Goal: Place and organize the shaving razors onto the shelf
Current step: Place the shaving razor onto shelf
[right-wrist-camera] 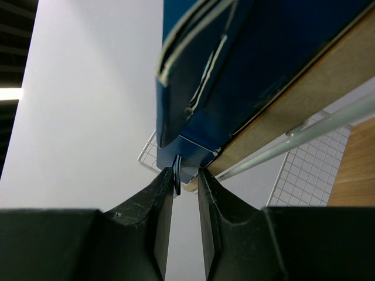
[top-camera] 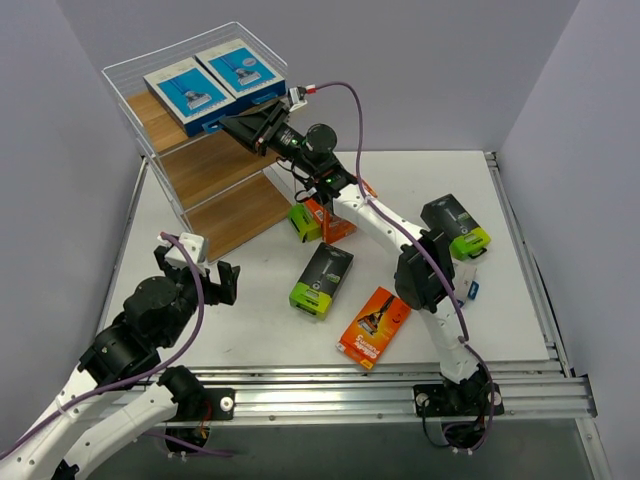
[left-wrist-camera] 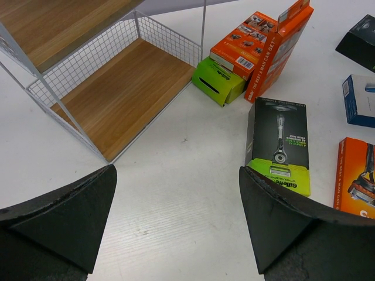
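Note:
The shelf point(top-camera: 215, 172) stands at the back left. Two blue-and-white razor packs point(top-camera: 190, 92) point(top-camera: 240, 66) lie flat on its top board. My right gripper point(top-camera: 228, 124) is at that board's front edge; in the right wrist view point(right-wrist-camera: 186, 178) its jaws stand narrowly apart, and a blue pack's point(right-wrist-camera: 246, 64) hang tab touches one finger. My left gripper point(left-wrist-camera: 179, 199) is open and empty above bare table, near a black-and-lime pack point(left-wrist-camera: 278, 143) point(top-camera: 322, 279). An orange pack point(top-camera: 373, 326) lies flat in front of it.
Orange packs point(top-camera: 335, 218) and a lime-ended pack point(top-camera: 303, 222) lean together by the shelf's foot. Another black-and-lime pack point(top-camera: 456, 226) and a small blue pack point(top-camera: 470, 288) lie at the right. The shelf's lower boards point(left-wrist-camera: 123, 93) hold nothing. Grey walls enclose the table.

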`<move>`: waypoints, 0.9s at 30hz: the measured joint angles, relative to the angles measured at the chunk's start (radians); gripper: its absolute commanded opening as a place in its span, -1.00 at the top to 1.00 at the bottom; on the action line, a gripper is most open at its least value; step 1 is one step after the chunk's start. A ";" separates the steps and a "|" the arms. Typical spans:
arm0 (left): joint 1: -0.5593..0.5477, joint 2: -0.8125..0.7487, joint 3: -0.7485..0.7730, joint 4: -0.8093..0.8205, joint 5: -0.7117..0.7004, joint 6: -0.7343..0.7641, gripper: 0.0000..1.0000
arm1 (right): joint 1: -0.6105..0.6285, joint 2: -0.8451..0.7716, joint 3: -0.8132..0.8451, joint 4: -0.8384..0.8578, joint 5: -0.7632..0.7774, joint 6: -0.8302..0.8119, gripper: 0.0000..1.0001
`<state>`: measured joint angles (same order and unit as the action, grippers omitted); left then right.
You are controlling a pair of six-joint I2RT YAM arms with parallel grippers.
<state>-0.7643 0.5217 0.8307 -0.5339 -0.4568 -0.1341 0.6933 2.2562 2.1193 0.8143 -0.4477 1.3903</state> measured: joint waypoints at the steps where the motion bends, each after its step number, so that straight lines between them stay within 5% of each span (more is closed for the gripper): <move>1: 0.000 -0.001 0.000 0.000 0.000 0.000 -0.88 | 0.000 0.000 0.002 -0.002 -0.001 0.000 0.59; 27: -0.001 -0.009 0.000 0.000 0.000 0.000 -0.88 | 0.000 0.038 0.074 -0.022 -0.001 0.001 0.53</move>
<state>-0.7654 0.5125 0.8307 -0.5339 -0.4572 -0.1341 0.6937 2.2940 2.1929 0.7925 -0.4484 1.3911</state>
